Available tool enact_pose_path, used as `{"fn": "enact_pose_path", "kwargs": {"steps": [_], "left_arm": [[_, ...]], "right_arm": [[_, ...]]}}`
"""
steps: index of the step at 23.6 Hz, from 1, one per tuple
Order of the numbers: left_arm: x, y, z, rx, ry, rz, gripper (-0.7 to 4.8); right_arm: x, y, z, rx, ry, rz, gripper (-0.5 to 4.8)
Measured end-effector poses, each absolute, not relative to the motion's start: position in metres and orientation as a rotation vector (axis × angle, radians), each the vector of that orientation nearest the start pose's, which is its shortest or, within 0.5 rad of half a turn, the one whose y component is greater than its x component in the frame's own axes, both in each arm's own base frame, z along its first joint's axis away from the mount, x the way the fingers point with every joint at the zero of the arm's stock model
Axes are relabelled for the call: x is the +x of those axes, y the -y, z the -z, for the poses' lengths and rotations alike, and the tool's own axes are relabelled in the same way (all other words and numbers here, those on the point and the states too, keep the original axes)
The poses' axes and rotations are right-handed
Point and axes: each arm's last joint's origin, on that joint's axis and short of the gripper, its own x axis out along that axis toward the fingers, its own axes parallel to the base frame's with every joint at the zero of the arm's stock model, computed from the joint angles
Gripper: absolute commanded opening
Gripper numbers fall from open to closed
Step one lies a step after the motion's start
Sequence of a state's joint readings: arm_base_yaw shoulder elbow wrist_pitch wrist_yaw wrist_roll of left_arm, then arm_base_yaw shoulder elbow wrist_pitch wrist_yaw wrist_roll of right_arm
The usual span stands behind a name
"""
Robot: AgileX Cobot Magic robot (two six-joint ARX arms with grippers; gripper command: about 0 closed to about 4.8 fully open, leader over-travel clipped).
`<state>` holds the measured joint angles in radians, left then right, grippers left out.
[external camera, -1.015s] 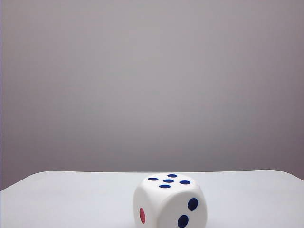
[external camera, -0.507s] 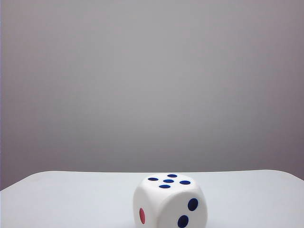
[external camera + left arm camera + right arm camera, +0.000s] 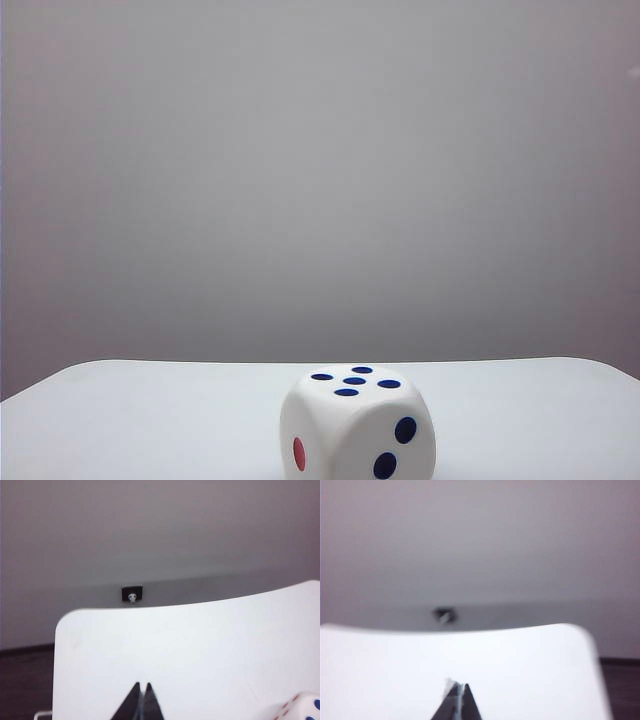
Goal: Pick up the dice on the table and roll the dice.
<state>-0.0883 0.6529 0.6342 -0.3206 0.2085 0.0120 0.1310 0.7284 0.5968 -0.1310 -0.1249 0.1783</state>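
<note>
The dice (image 3: pixel 358 425) is a large white cube with rounded corners, resting on the white table (image 3: pixel 150 415) near its front edge. Five dark blue pips face up, two blue pips and one red pip show on its sides. Neither arm appears in the exterior view. In the left wrist view my left gripper (image 3: pixel 141 685) is shut with nothing in it, above the table (image 3: pixel 190 645), and a corner of the dice (image 3: pixel 305 707) shows off to one side. My right gripper (image 3: pixel 458 685) is shut and empty above the table (image 3: pixel 520 665); the dice is out of that view.
A plain grey wall stands behind the table. A small dark wall fitting (image 3: pixel 132 593) sits low on it, blurred in the right wrist view (image 3: pixel 443 614). Dark floor (image 3: pixel 25 680) shows past the table's rounded corner.
</note>
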Motion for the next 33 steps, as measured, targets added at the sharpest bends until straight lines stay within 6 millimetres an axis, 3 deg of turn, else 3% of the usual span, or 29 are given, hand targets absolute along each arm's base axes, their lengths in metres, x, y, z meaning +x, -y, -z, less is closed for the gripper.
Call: {"fn": "enact_pose_path", "kwargs": {"steps": [1, 5, 6, 8, 11, 13, 14, 15, 16, 18, 20, 31, 33], "left_arm": [[0.150, 0.020, -0.297, 0.013, -0.349, 0.320, -0.05], [0.160, 0.023, -0.307, 0.009, -0.469, 0.406, -0.05], [0.162, 0.025, -0.303, -0.004, -0.510, 0.465, -0.05], [0.166, 0.028, -0.299, -0.018, -0.547, 0.515, -0.05], [0.169, 0.035, -0.290, 0.000, -0.627, 0.518, -0.05], [0.171, 0.041, -0.285, 0.027, -0.673, 0.504, -0.05], [0.172, 0.045, -0.282, 0.040, -0.692, 0.522, -0.05], [0.172, 0.048, -0.281, 0.049, -0.698, 0.538, -0.05], [0.172, 0.049, -0.281, 0.052, -0.698, 0.546, -0.05], [0.171, 0.055, -0.280, 0.064, -0.703, 0.575, -0.05], [0.169, 0.058, -0.279, 0.075, -0.718, 0.596, -0.05], [0.163, 0.057, -0.273, 0.063, -0.813, 0.642, -0.05], [0.163, 0.057, -0.273, 0.063, -0.813, 0.642, -0.05]], "right_arm": [[0.184, -0.030, -0.282, 0.174, -0.352, -0.315, -0.03], [0.223, -0.040, -0.267, 0.209, -0.562, -0.447, -0.01], [0.241, -0.046, -0.252, 0.219, -0.646, -0.507, -0.01], [0.257, -0.058, -0.226, 0.200, -0.768, -0.568, 0.08], [0.273, -0.083, -0.192, 0.154, -0.895, -0.666, 1.27], [0.275, -0.099, -0.168, 0.160, -0.987, -0.746, 1.58], [0.277, -0.108, -0.159, 0.164, -1.006, -0.794, 2.73], [0.278, -0.116, -0.152, 0.164, -1.012, -0.843, 3.23], [0.278, -0.121, -0.150, 0.174, -1.010, -0.887, 3.41], [0.279, -0.132, -0.139, 0.219, -1.014, -1.010, 3.41], [0.279, -0.137, -0.132, 0.215, -1.025, -1.028, 3.41], [0.282, -0.137, -0.124, 0.177, -1.031, -0.975, 3.36], [0.282, -0.137, -0.124, 0.174, -1.031, -0.969, 3.02]]}}
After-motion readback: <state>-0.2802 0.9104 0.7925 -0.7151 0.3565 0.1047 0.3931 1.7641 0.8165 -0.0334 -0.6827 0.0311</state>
